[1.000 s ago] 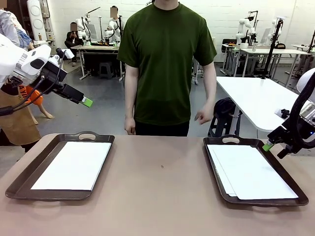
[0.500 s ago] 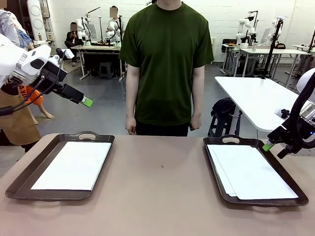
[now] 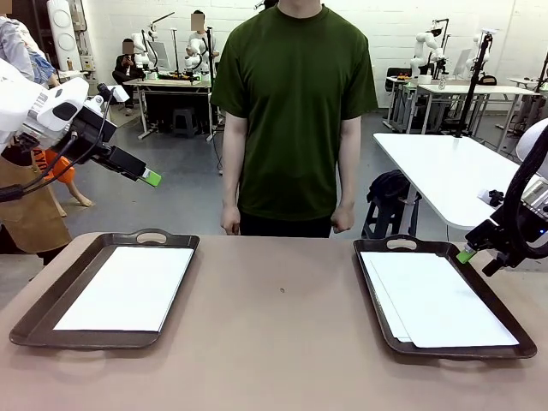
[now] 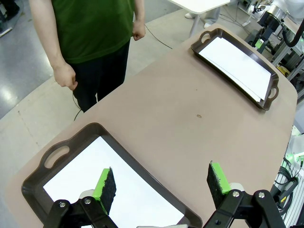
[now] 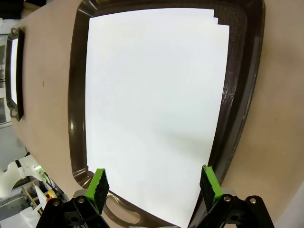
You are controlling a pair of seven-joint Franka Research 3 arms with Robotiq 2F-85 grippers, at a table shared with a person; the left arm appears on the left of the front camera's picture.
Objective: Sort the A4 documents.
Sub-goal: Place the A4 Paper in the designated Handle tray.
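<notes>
— Two trays sat on the counter (image 3: 282,342), each holding A4 documents. Where were your jaws?

— Your right gripper (image 5: 154,183) hung directly above the right tray (image 3: 505,317), jaws wide and empty. The right stack (image 5: 152,109) lay straight ahead between the pads, its long axis running away from the jaws, and the sheets were slightly fanned at the far corner.

— And your left?

— Your left gripper (image 4: 161,183) was raised well above the left tray (image 4: 118,142), jaws also wide, gripping nothing. The left sheet (image 3: 128,287) lay just below and ahead of them, long axis slanting across the jaw line.

— Which arm was nearer to paper?

— Your right, I'd judge; it hovered close over its stack, while your left stood well apart from its sheet. The person (image 3: 291,111) stood at the far side, hands down, touching nothing.

— So what did the next move turn on?

— Probably on bringing your right jaws down onto an edge of that fanned stack.
</notes>
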